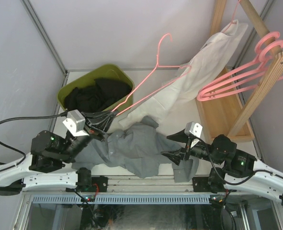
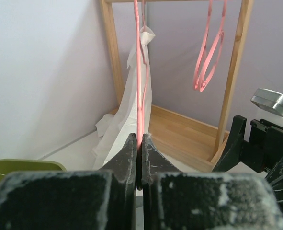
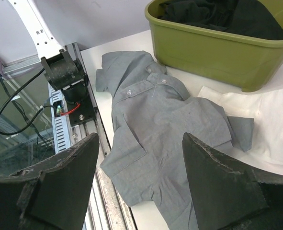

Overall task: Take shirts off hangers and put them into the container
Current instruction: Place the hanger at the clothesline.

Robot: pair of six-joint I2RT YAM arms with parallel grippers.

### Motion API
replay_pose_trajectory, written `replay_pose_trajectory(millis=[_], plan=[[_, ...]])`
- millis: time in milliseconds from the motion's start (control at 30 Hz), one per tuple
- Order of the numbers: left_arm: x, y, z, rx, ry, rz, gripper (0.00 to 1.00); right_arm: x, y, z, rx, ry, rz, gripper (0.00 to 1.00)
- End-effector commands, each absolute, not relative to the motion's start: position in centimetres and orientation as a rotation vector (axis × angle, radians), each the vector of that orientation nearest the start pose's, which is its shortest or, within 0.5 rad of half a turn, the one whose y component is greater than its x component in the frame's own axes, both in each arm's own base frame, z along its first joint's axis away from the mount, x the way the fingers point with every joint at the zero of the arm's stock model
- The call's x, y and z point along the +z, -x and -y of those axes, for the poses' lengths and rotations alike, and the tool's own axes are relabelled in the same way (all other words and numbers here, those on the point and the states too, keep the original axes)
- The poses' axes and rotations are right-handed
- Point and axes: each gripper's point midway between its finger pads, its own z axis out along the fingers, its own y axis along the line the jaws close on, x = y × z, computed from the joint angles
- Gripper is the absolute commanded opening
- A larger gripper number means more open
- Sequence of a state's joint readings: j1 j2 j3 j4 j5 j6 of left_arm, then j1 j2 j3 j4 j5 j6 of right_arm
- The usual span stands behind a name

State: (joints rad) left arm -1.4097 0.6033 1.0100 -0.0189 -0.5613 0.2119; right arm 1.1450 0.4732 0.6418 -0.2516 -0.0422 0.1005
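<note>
Grey shirt [image 1: 131,148] flat at the table's [image 3: 131,38] near edge, off its hanger; not yet in the tub.

Your left gripper [image 2: 139,143] is clenched on the bare pink hanger [image 2: 138,72], which slants up from beside the green tub [image 3: 203,52]. Your right gripper [image 3: 140,136] hangs released over the shirt's right end, holding nothing. Black shirts [image 1: 100,91] already lie in the tub, far left. Likely next: hang the bare hanger on the wooden rack, then pinch the grey shirt near its middle, bunch enough cloth that the sleeves don't trail, and lift well clear of the tub rim. Mind the hem lapping the front rail [image 1: 151,182], and the white shirt [image 1: 198,67] trailing from the wooden rack [image 1: 227,120] right beside the grey one. Freest room looks to be overhead.
</note>
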Motion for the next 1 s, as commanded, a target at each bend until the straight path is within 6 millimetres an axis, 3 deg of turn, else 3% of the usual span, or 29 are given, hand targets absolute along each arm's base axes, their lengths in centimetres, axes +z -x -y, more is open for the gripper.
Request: replay_pose_trajectory(millis=[0,200,367,467,733,967], plan=[[48.4,-12.8,21.4,-0.817,-0.511,-1.137,0.00,28.1,-9.9,-24.5,0.976,0.894,-1.464,0.70],[48.4,-13.7,23.4,-0.843,-0.534,-1.189,0.00,28.2,-9.8,-24.3,0.979,0.889,-1.463,0.70],[48.8,-13.9,26.4,-0.913,-0.610,-1.182,0.00,27.9,-9.9,-24.0,0.968,0.877,-1.482,0.70],[48.9,-15.1,28.0,-0.946,-0.636,-1.192,0.00,27.7,-10.1,-23.8,0.957,0.868,-1.498,0.70],[52.1,-17.9,31.9,-1.000,-0.718,-1.144,0.00,26.9,-9.9,-22.6,0.935,0.858,-1.537,0.70],[53.6,-20.3,35.5,-1.047,-0.785,-1.076,0.00,26.7,-9.9,-21.7,0.920,0.840,-1.539,0.70]])
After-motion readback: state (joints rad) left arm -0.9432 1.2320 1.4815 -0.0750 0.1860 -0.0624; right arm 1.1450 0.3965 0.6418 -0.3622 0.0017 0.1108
